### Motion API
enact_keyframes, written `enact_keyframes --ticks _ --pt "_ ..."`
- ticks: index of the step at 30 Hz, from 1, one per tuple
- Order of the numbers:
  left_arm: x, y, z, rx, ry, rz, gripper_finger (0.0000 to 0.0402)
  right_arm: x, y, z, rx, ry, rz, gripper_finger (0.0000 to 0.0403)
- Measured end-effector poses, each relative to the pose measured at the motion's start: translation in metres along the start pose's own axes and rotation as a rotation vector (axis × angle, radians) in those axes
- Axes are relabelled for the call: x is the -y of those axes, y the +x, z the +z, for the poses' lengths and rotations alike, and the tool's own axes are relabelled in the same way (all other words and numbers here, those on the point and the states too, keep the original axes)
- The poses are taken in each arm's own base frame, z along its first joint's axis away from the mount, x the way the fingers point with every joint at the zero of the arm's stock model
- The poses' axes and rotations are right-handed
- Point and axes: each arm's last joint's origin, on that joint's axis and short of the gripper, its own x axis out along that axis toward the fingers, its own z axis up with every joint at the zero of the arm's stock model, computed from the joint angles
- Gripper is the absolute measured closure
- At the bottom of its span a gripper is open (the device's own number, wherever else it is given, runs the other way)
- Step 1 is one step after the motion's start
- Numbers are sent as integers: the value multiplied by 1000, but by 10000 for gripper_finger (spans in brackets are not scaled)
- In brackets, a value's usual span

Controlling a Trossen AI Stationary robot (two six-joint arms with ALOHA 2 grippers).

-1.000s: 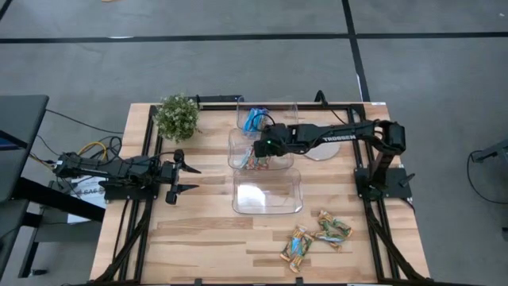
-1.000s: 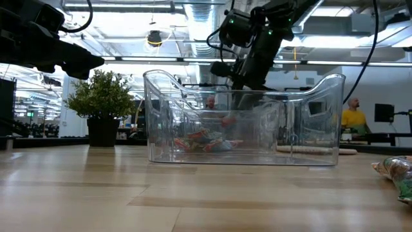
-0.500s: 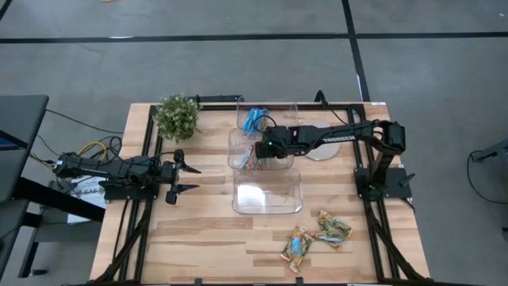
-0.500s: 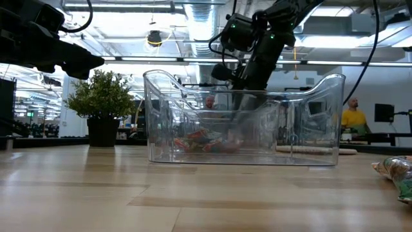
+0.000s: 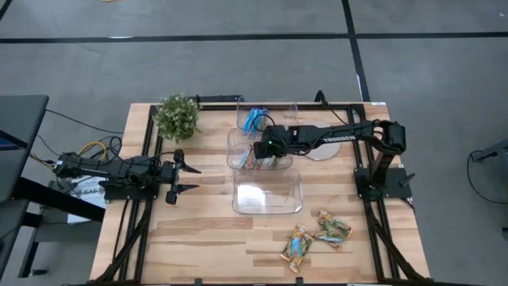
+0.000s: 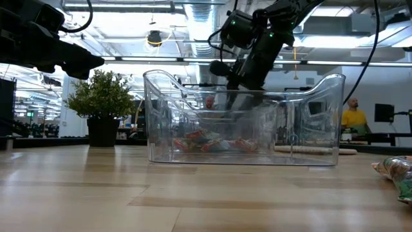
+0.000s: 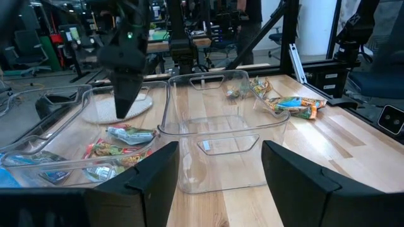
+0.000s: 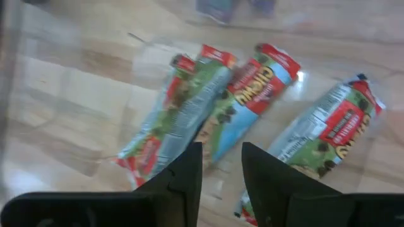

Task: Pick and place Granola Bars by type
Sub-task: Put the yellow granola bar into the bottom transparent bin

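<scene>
1. right gripper (image 8: pixel 221 165) hangs over the middle tub (image 5: pixel 235 141), jaws slightly apart, holding nothing; red-green bars (image 8: pixel 252 94) lie below.
2. lift straight up, clearing the tub wall.
3. left gripper (image 5: pixel 184 178) waits, jaws spread.
4. tan bars (image 5: pixel 317 236) remain on the table (image 5: pixel 198 238).

Light: bright, even, from ceiling strips (image 6: pixel 193 40) overhead.
Glare: sheen on clear tub (image 6: pixel 243 116).
Blur: right wrist view soft, wrappers (image 8: pixel 252 88) smeared.
Shadows: faint.
</scene>
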Motion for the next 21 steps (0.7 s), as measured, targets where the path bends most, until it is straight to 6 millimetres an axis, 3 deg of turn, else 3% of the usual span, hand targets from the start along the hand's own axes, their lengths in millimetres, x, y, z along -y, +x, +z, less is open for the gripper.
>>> enact_keyframes --ticks 12,21 --pt "0 0 0 0 0 0 182 -17 -53 -2 75 -102 179 300" --pt "0 0 0 0 0 0 182 -31 -110 -32 81 -229 351 300"
